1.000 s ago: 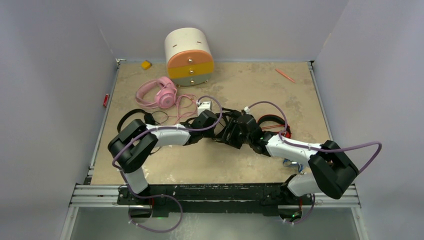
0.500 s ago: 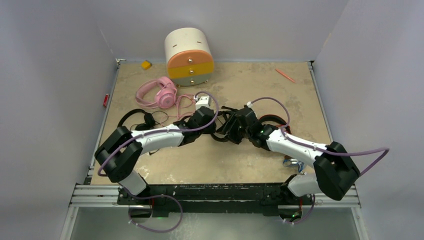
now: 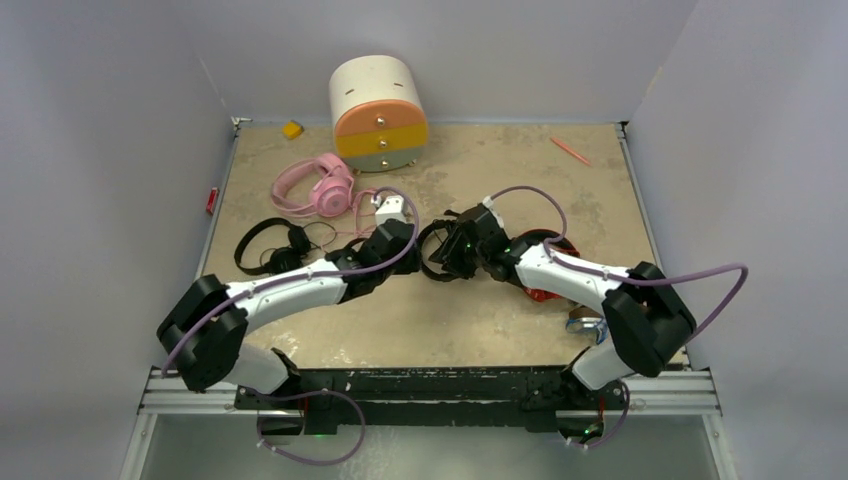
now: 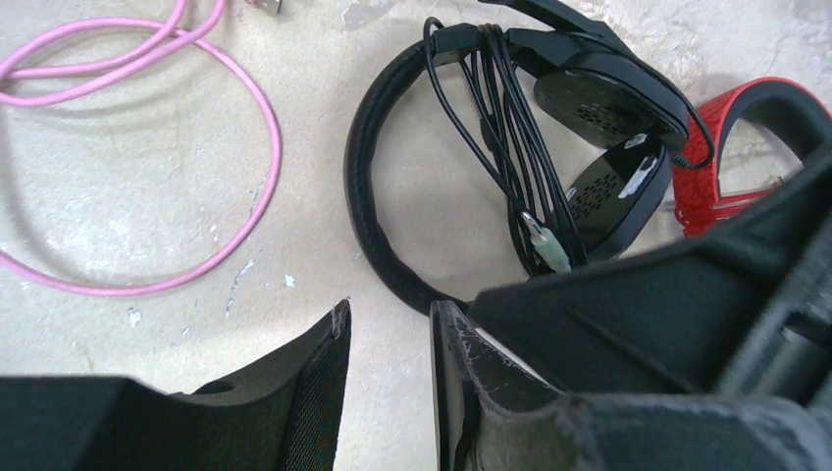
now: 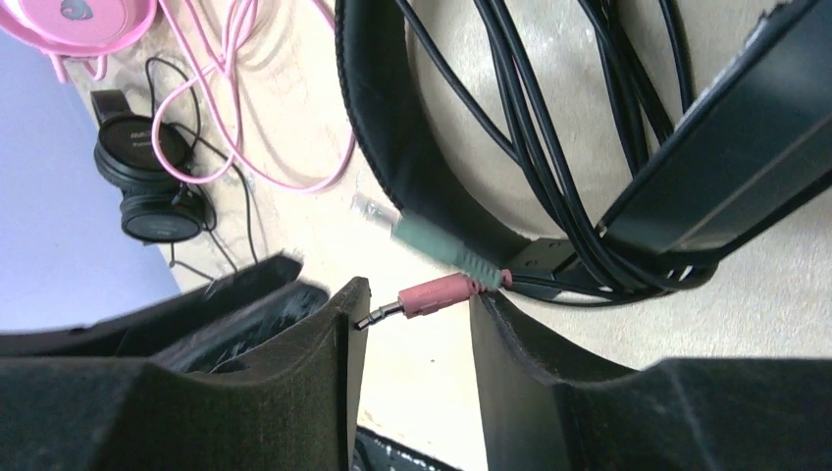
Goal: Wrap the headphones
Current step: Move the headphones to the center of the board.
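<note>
1. Presently, black headphones (image 4: 358,196) lie at centre, cable (image 4: 491,128) looped round the band, pink plug (image 5: 442,291) loose.
2. We find the right gripper (image 5: 417,329), fingers apart, straddling that plug; the left gripper (image 4: 390,316), apart, holds nothing.
3. We judge the pink headphones (image 3: 312,185), 11 o'clock, not yet wrapped.

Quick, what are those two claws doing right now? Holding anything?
Left gripper: open, nothing between its fingers.
Right gripper: open, with a pink jack plug lying in the gap between its fingers, not clamped.
</note>
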`<action>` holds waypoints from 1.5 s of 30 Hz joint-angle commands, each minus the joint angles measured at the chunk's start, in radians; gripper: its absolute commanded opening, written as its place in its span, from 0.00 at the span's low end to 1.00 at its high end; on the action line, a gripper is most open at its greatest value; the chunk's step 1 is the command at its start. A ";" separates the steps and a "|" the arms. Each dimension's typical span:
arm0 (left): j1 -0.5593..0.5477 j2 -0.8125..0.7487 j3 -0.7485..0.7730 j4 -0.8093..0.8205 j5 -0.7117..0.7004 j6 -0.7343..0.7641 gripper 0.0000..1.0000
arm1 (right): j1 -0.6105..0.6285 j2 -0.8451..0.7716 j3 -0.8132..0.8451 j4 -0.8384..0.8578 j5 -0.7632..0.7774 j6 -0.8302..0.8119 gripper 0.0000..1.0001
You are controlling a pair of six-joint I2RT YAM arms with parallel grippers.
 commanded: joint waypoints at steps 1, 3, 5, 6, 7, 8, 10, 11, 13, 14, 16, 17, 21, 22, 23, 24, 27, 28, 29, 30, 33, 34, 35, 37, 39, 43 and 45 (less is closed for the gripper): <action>-0.005 -0.076 -0.030 -0.013 -0.034 -0.033 0.32 | -0.002 0.043 0.079 -0.032 0.078 -0.048 0.42; -0.004 -0.083 -0.029 -0.025 -0.034 -0.033 0.32 | -0.002 0.079 0.108 -0.052 0.088 -0.070 0.38; -0.004 -0.088 -0.033 -0.032 -0.034 -0.035 0.31 | -0.003 0.124 0.147 -0.089 0.105 -0.086 0.34; -0.004 -0.091 -0.035 -0.032 -0.034 -0.037 0.31 | -0.002 0.148 0.165 -0.113 0.119 -0.092 0.33; -0.004 -0.096 -0.039 -0.033 -0.032 -0.037 0.31 | -0.003 0.167 0.180 -0.133 0.134 -0.095 0.32; -0.004 -0.100 -0.042 -0.035 -0.032 -0.037 0.31 | -0.002 0.183 0.188 -0.148 0.151 -0.094 0.31; -0.004 -0.110 -0.048 -0.039 -0.033 -0.035 0.31 | -0.004 0.203 0.186 -0.148 0.179 -0.097 0.31; -0.005 -0.113 -0.049 -0.044 -0.035 -0.033 0.31 | -0.006 0.210 0.186 -0.145 0.188 -0.098 0.31; -0.005 -0.122 -0.055 -0.051 -0.039 -0.030 0.30 | -0.015 0.221 0.191 -0.154 0.204 -0.099 0.31; -0.004 -0.127 -0.058 -0.053 -0.040 -0.028 0.30 | -0.025 0.226 0.195 -0.158 0.205 -0.103 0.31; -0.005 -0.134 -0.065 -0.053 -0.041 -0.025 0.30 | -0.051 0.238 0.202 -0.166 0.196 -0.112 0.31; -0.005 -0.136 -0.069 -0.054 -0.043 -0.025 0.30 | -0.065 0.251 0.204 -0.165 0.189 -0.119 0.31; -0.004 -0.142 -0.076 -0.053 -0.045 -0.025 0.30 | -0.136 0.285 0.210 -0.178 0.152 -0.140 0.30; -0.004 -0.142 -0.076 -0.053 -0.043 -0.022 0.30 | -0.153 0.288 0.208 -0.185 0.150 -0.141 0.30; -0.005 -0.142 -0.076 -0.055 -0.043 -0.021 0.30 | -0.167 0.288 0.204 -0.192 0.154 -0.145 0.30; -0.005 -0.142 -0.076 -0.056 -0.042 -0.019 0.29 | -0.184 0.284 0.201 -0.199 0.159 -0.147 0.30; -0.004 -0.144 -0.076 -0.060 -0.040 -0.016 0.29 | -0.237 0.256 0.184 -0.216 0.188 -0.157 0.30; -0.005 -0.145 -0.076 -0.060 -0.040 -0.016 0.29 | -0.254 0.243 0.179 -0.214 0.196 -0.168 0.31; -0.004 -0.145 -0.076 -0.060 -0.039 -0.015 0.29 | -0.272 0.227 0.175 -0.214 0.202 -0.176 0.31; -0.004 -0.145 -0.074 -0.060 -0.039 -0.014 0.29 | -0.288 0.216 0.175 -0.214 0.203 -0.186 0.31; -0.005 -0.145 -0.069 -0.062 -0.034 -0.011 0.29 | -0.316 0.189 0.196 -0.213 0.192 -0.224 0.31; -0.004 -0.143 -0.068 -0.062 -0.034 -0.010 0.29 | -0.321 0.188 0.207 -0.217 0.189 -0.229 0.32; -0.004 -0.142 -0.066 -0.063 -0.033 -0.010 0.29 | -0.323 0.189 0.220 -0.218 0.180 -0.233 0.32; -0.004 -0.139 -0.062 -0.065 -0.032 -0.010 0.29 | -0.331 0.201 0.246 -0.214 0.152 -0.238 0.34; -0.004 -0.141 -0.059 -0.072 -0.030 -0.010 0.28 | -0.342 0.220 0.277 -0.208 0.119 -0.249 0.35; -0.004 -0.148 -0.059 -0.077 -0.029 -0.008 0.28 | -0.363 0.275 0.365 -0.223 0.083 -0.297 0.38; -0.005 -0.152 -0.059 -0.081 -0.028 -0.005 0.28 | -0.374 0.308 0.407 -0.231 0.063 -0.323 0.40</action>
